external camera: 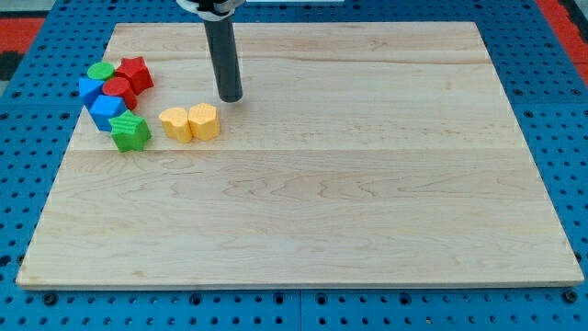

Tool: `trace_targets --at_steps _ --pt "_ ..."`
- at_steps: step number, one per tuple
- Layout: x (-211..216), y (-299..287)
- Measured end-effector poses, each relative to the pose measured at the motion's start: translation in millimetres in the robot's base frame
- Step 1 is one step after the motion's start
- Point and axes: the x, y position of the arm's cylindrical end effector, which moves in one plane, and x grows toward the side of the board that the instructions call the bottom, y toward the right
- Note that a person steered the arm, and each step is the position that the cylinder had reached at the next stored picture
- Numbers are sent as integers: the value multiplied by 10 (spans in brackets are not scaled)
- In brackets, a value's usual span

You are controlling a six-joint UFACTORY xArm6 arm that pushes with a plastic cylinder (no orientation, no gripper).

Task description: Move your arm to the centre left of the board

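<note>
Eight small coloured blocks sit in the upper left of the frame on a pale wooden board (367,202), which rests on a blue pegboard counter (28,184). The arm carries no hand, only a straight dark rod; its tip (231,98) touches the board just above and right of two yellow blocks (190,122). Further left cluster a green star-shaped block (130,132), two blue blocks (99,101), two red blocks (129,81) and a green round block (100,71). The board's centre left lies below and left of the tip, beyond the yellow pair.
</note>
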Motion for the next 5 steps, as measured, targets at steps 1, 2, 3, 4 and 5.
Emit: trace_targets --at_steps 1,2,3,4,5 --pt "3 78" --pt "481 437" --pt "1357 440" --pt "2142 -72" --pt "2165 -1330"
